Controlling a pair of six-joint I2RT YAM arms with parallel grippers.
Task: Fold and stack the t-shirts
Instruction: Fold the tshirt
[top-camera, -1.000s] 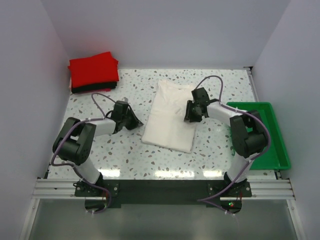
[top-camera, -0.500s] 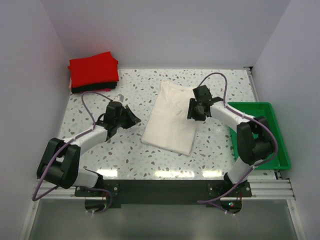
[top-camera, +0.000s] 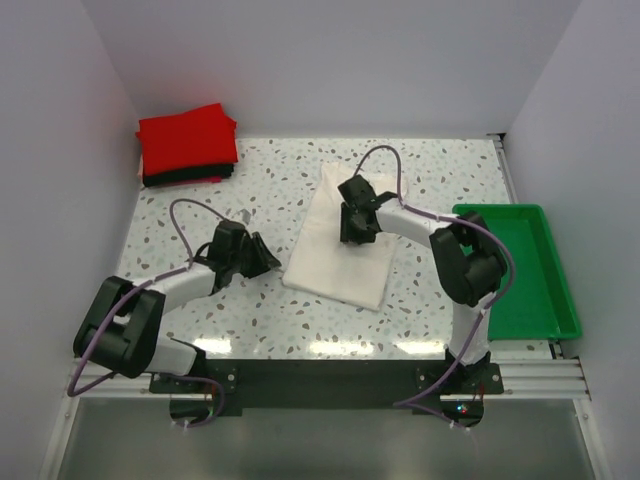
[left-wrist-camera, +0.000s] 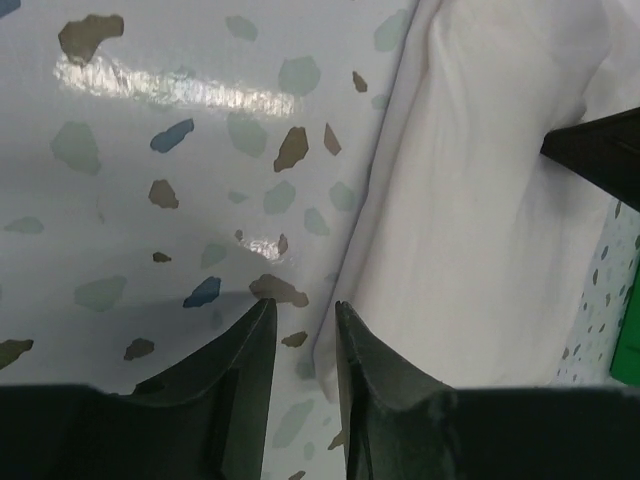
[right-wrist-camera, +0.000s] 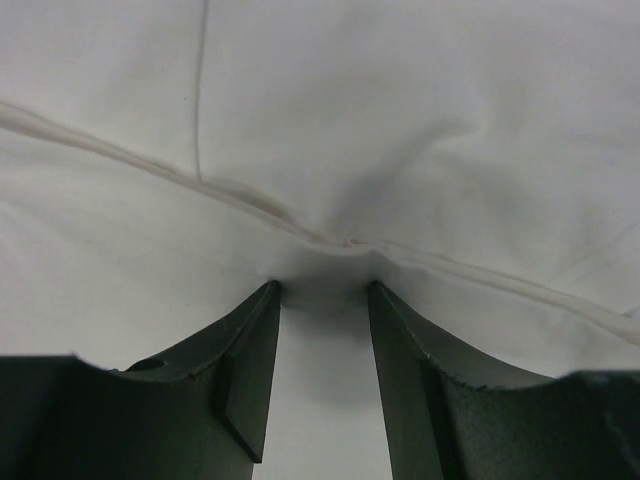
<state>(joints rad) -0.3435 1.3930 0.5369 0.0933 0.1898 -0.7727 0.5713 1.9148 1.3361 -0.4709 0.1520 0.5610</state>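
A cream-white t-shirt (top-camera: 335, 255) lies folded into a long rectangle at the table's middle; no red print shows. A folded red shirt (top-camera: 187, 138) lies on a folded black one (top-camera: 185, 176) at the back left. My left gripper (top-camera: 268, 262) is low on the table at the cream shirt's left edge. In the left wrist view (left-wrist-camera: 302, 315) it is narrowly open, its fingers either side of the shirt's (left-wrist-camera: 480, 200) near-left edge. My right gripper (top-camera: 355, 230) rests on the shirt's middle. In the right wrist view (right-wrist-camera: 322, 290) it is open, tips pressing the cloth (right-wrist-camera: 350, 120), which puckers between them.
A green plastic tray (top-camera: 500, 209) stands at the right edge of the speckled table (top-camera: 250, 310). White walls close in the left, back and right. The right arm's cable (top-camera: 385, 160) arches over the shirt's far end.
My right gripper has moved left from the shirt's right edge onto its middle. My left gripper has drawn slightly nearer and stays beside the shirt's left edge.
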